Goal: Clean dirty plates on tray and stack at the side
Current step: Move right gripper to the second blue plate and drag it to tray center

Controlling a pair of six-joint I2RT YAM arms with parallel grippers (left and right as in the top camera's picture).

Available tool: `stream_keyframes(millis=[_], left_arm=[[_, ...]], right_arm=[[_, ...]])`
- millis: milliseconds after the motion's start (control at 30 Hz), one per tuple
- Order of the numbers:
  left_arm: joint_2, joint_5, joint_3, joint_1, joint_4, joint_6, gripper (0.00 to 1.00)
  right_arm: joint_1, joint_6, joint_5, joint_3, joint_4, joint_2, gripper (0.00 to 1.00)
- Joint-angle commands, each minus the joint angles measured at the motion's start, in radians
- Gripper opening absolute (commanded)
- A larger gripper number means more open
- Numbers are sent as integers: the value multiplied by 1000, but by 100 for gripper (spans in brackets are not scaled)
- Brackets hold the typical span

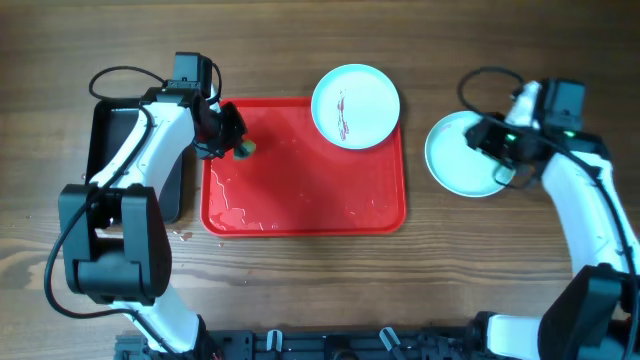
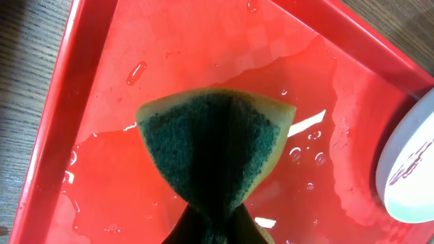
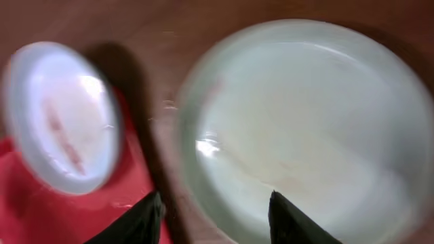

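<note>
The green scrub sponge (image 2: 213, 146) is pinched by the left gripper (image 1: 233, 146) over the red plastic tray (image 1: 300, 215), upper left, ready for wiping. The right gripper (image 3: 213, 201) is splayed, seemingly above the set-aside mint round plate (image 1: 450, 165).

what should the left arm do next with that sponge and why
Probably sweep the left gripper, pinching the sponge, rightward across the tray to the white plate at its far right corner. That plate shows dark red streaks, and the sponge hangs over the tray's wet left end, apart from it.
</note>
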Motion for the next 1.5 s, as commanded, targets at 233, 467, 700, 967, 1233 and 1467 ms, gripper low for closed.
stream_keyframes(millis=[233, 467, 700, 967, 1233, 1467], left_arm=[[8, -13, 14, -2, 3, -2, 4], [8, -13, 14, -2, 2, -2, 4], [8, -13, 14, -2, 2, -2, 4], [8, -13, 14, -2, -3, -2, 4], [8, -14, 14, -2, -4, -2, 4], [8, -13, 14, -2, -4, -2, 4]], right_arm=[[393, 412, 257, 33, 167, 153, 28], [448, 429, 257, 33, 261, 303, 28], [454, 400, 180, 33, 299, 388, 28], [565, 309, -14, 33, 192, 387, 27], [691, 291, -76, 33, 128, 359, 27], [615, 21, -3, 119, 143, 342, 44]])
